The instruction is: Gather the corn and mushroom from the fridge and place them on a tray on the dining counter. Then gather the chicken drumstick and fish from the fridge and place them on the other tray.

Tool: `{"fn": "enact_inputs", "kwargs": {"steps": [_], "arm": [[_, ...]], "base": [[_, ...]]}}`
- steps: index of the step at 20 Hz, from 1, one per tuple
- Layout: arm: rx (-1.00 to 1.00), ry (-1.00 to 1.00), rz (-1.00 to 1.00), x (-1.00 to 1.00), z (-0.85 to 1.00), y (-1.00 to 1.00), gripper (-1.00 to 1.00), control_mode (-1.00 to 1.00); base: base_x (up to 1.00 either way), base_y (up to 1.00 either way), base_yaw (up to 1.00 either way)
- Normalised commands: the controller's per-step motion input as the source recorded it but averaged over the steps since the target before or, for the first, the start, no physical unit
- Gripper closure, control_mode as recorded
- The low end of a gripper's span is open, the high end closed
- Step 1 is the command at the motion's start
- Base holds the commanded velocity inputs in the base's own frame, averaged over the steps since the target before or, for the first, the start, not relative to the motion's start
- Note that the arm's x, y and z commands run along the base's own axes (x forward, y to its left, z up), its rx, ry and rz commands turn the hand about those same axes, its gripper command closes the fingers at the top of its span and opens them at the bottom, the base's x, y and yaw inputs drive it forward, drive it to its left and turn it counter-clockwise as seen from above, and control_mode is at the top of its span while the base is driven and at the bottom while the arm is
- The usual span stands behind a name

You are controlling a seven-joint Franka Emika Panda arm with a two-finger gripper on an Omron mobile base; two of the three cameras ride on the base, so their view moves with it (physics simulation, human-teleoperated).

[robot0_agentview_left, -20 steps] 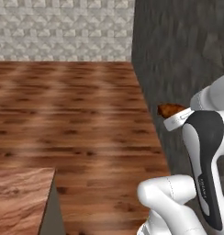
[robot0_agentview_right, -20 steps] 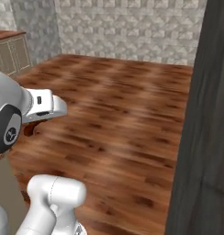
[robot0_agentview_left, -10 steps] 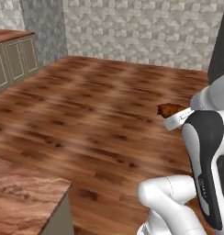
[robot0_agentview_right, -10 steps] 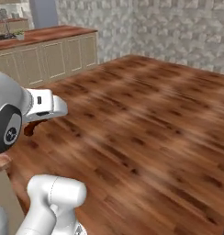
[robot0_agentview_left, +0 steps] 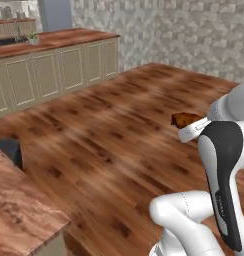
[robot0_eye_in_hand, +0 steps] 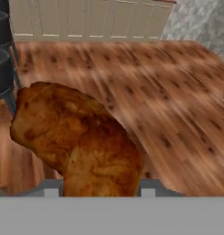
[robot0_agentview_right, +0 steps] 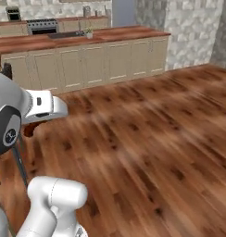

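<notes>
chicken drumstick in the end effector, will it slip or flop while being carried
The chicken drumstick looks stiff and lumpy, so probably no flopping. Its browned skin seems glossy and rounded, so it might slip. Most of its bulk juts beyond the end effector, so it could pivot.

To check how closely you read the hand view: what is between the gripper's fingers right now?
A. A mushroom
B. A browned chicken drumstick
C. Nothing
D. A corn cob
B: in the hand view the browned chicken drumstick sits clamped between the tips of the gripper, above the wooden floor.
</notes>
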Motion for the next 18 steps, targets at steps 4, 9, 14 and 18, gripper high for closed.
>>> {"fn": "enact_inputs", "kwargs": {"steps": [4,9,14,18], "arm": [[0.0,0.0,0.0,0.0,0.0,0.0,1.0,1.0],[0.0,0.0,0.0,0.0,0.0,0.0,1.0,1.0],[0.0,0.0,0.0,0.0,0.0,0.0,1.0,1.0],[0.0,0.0,0.0,0.0,0.0,0.0,1.0,1.0]], "base": [[0.81,-0.5,0.65],[1.0,-0.33,0.65],[0.92,-0.37,0.59],[0.8,-0.42,0.53]]}}
